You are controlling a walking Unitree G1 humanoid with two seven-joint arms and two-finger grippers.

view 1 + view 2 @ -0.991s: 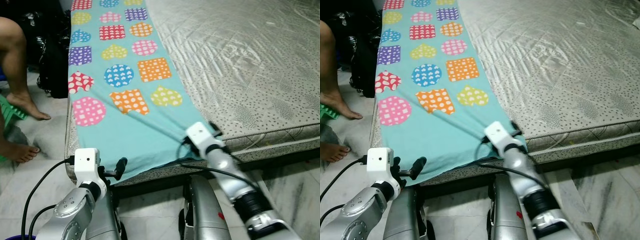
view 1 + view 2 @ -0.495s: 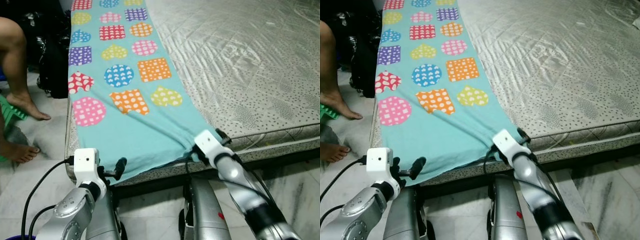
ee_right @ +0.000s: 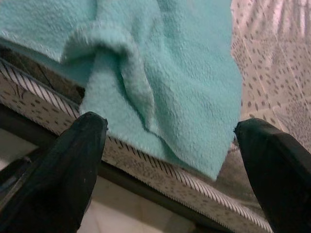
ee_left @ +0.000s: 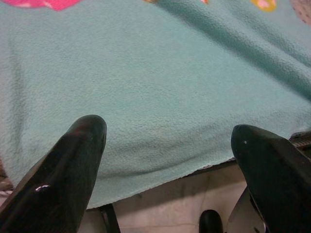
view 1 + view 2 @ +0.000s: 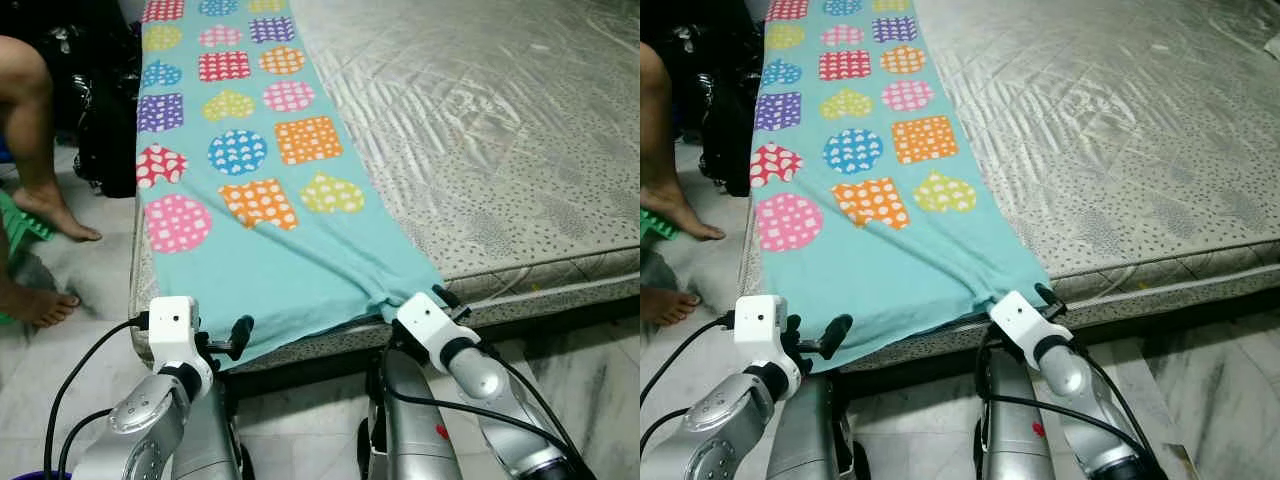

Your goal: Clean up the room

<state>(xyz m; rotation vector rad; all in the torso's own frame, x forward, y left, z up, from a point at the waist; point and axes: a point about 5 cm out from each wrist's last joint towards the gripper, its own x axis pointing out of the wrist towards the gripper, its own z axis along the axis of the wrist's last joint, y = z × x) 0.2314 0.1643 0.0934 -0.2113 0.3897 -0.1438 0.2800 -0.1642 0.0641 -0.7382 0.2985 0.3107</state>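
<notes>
A turquoise blanket [image 5: 270,250] with coloured dotted shapes lies along the left side of the bed. Its near edge hangs over the mattress edge. My left gripper [image 4: 170,141] is open just in front of the blanket's near left edge, with the fleece ahead of its fingers [image 5: 240,328]. My right gripper [image 3: 172,128] is open at the blanket's near right corner [image 3: 160,97], which is bunched into a fold and droops over the striped mattress side. In the eye views the right wrist [image 5: 425,318] sits just below that corner.
The grey quilted mattress [image 5: 480,130] takes up the right of the view. A person's bare legs and feet [image 5: 40,300] stand on the tiled floor at the left, beside a black bag [image 5: 105,140] and a green item [image 5: 20,225].
My right gripper has drawn back toward me and down over the mattress edge, and the blanket's near right corner has come with it. The left arm has not moved.
</notes>
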